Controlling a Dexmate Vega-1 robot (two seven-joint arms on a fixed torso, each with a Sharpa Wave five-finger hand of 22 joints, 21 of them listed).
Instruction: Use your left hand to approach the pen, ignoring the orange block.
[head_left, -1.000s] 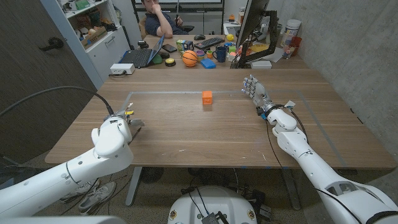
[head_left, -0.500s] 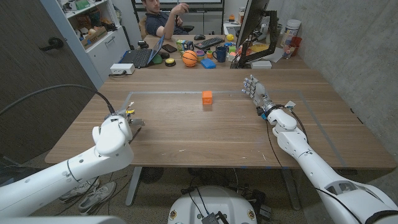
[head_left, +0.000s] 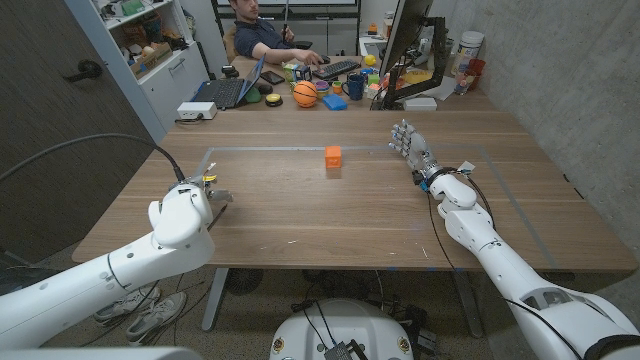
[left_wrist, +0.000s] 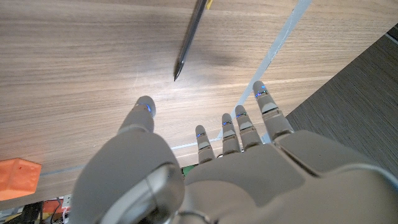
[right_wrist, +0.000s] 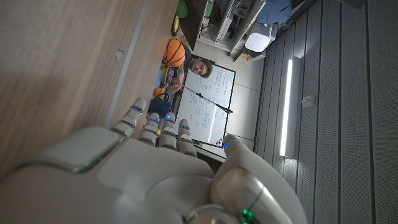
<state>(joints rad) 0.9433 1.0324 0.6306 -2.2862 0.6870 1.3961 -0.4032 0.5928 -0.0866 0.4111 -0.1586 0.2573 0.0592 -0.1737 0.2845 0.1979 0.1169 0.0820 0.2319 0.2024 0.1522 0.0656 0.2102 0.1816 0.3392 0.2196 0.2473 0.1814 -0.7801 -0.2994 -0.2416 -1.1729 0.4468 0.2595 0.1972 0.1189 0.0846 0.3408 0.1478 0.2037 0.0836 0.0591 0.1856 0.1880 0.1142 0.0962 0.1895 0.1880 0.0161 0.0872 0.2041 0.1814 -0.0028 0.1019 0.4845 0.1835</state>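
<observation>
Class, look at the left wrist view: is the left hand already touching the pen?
No: the left hand has open fingers short of the pen, with bare table between.

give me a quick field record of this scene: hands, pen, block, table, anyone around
left hand: open, fingers apart, holding nothing, just short of the pen
right hand: open, holding nothing, apart from the block
pen: dark, lying on the table ahead of the left hand, untouched
orange block: on the table towards its far side, between the two arms, untouched
table: wooden, pale tape lines marked on it
person: seated behind the table, arm reaching towards a keyboard
</observation>
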